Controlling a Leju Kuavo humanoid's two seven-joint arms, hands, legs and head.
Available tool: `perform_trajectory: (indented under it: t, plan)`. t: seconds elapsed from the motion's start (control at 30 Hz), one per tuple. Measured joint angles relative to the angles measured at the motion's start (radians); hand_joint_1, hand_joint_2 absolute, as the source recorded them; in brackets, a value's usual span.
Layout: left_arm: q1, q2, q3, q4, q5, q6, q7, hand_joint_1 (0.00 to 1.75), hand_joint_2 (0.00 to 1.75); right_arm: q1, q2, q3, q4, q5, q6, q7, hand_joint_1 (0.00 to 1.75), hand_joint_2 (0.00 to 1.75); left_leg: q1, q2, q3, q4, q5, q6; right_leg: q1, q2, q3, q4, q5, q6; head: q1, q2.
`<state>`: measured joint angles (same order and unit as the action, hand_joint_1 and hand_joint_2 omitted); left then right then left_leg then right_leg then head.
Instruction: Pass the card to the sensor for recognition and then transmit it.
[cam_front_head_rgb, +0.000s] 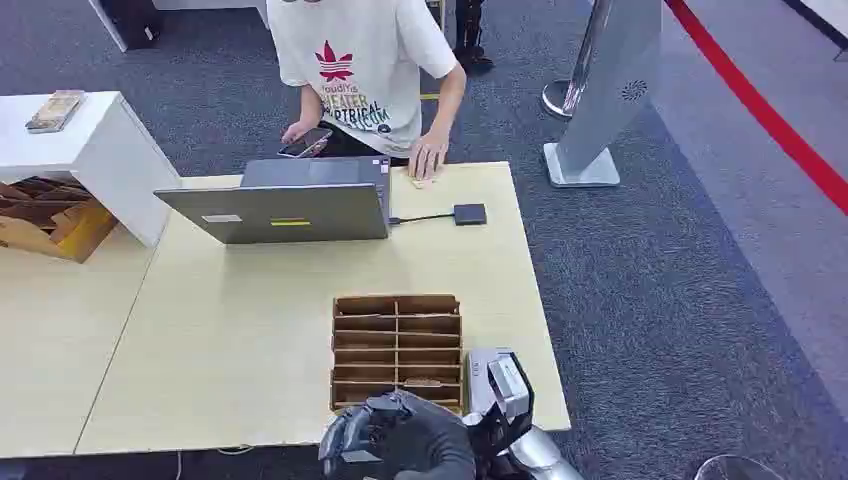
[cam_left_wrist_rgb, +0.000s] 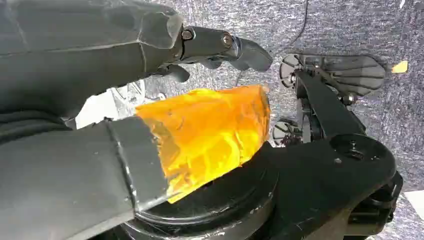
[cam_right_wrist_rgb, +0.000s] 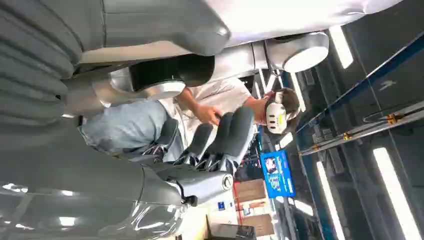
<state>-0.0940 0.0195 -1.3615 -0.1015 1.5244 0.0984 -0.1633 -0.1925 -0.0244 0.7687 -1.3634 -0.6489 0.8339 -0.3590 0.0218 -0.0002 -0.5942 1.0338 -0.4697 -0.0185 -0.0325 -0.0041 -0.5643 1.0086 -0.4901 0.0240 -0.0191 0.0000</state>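
At the near edge of the pale wooden bench (cam_front_head_rgb: 240, 340), right hand (cam_front_head_rgb: 400, 440) sits partly cut off by the frame, fingers (cam_right_wrist_rgb: 225, 137) curled loosely; can't tell if it holds anything. Left hand (cam_left_wrist_rgb: 150, 100) hangs open over grey carpet (cam_left_wrist_rgb: 350, 30). Brown slotted cardboard card rack (cam_front_head_rgb: 397, 350) just beyond; cards hard to make out. Small black sensor box (cam_front_head_rgb: 469, 213) beside grey laptop (cam_front_head_rgb: 290, 205).

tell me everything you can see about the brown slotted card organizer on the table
The card organizer is a brown box, seemingly wood or cardboard, lying flat on the pale table near its front edge. A central divider splits it into two columns, each cut by cross-slats into narrow slots. Most slots look empty; a light object, possibly a card, shows in a lower right slot. The robot's right hand hovers at its near edge; contact cannot be told. The laptop sits farther back, apart from it.
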Motion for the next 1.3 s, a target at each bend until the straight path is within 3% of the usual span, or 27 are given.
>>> perform_trajectory:
  t: [0.23, 0.43, 0.77, 1.13, 1.2, 1.23, 1.27, 1.3]
  plan:
    - [0.000, 0.000, 0.000, 0.000, 0.000, 0.000, 0.000, 0.00, 0.00, 0.000, 0.000, 0.000, 0.000, 0.000, 0.000, 0.000, 0.82, 1.75, 0.000, 0.000, 0.000, 0.000, 0.000, 0.000, 0.000, 0.000, 0.000, 0.000, 0.000, 0.000, 0.000, 0.000]
    - [0.000, 0.000, 0.000, 0.000, 0.000, 0.000, 0.000, 0.00, 0.00, 0.000, 0.000, 0.000, 0.000, 0.000, 0.000, 0.000, 0.73, 1.75, 0.000, 0.000, 0.000, 0.000, 0.000, 0.000, 0.000, 0.000, 0.000, 0.000, 0.000, 0.000, 0.000, 0.000]
    - [0.003, 0.000, 0.000, 0.000, 0.000, -0.002, 0.000, 0.00, 0.00, 0.000, 0.000, 0.000, 0.000, 0.000, 0.000, 0.000, 0.82, 1.75, 0.000, 0.000, 0.000, 0.000, 0.000, 0.000, 0.000, 0.000, 0.000, 0.000, 0.000, 0.000, 0.000, 0.000]
    - [0.004, 0.000, 0.000, 0.000, 0.000, -0.002, 0.000, 0.00, 0.00, 0.000, 0.000, 0.001, 0.000, 0.000, 0.000, 0.000, 0.68, 1.75, 0.000, 0.000, 0.000, 0.000, 0.000, 0.000, 0.000, 0.000, 0.000, 0.000, 0.000, 0.000, 0.000, 0.000]
    - [0.004, 0.000, 0.000, 0.000, 0.000, -0.002, 0.000, 0.00, 0.00, 0.000, 0.000, 0.001, 0.000, 0.002, -0.001, 0.000, 0.72, 1.75, 0.000, 0.000, 0.000, 0.000, 0.000, 0.000, 0.000, 0.000, 0.000, 0.000, 0.000, 0.000, 0.000, 0.000]
    - [0.004, 0.000, 0.000, 0.000, 0.000, -0.002, 0.000, 0.00, 0.00, 0.000, 0.000, 0.001, 0.000, 0.002, -0.002, 0.000, 0.87, 1.75, 0.000, 0.000, 0.000, 0.000, 0.000, 0.000, 0.000, 0.000, 0.000, 0.000, 0.000, 0.000, 0.000, 0.000]
    - [0.004, 0.000, 0.000, 0.000, 0.000, -0.002, 0.000, 0.00, 0.00, 0.000, 0.000, 0.001, 0.000, 0.003, -0.004, 0.000, 1.13, 1.75, 0.000, 0.000, 0.000, 0.000, 0.000, 0.000, 0.000, 0.000, 0.000, 0.000, 0.000, 0.000, 0.000, 0.000]
    - [0.004, 0.000, 0.000, 0.000, 0.000, -0.002, 0.001, 0.00, 0.00, 0.001, 0.000, 0.001, 0.000, 0.005, -0.014, 0.000, 1.12, 1.75, 0.000, 0.000, 0.000, 0.000, 0.000, 0.000, 0.000, 0.000, 0.000, 0.000, 0.000, 0.000, 0.000, 0.000]
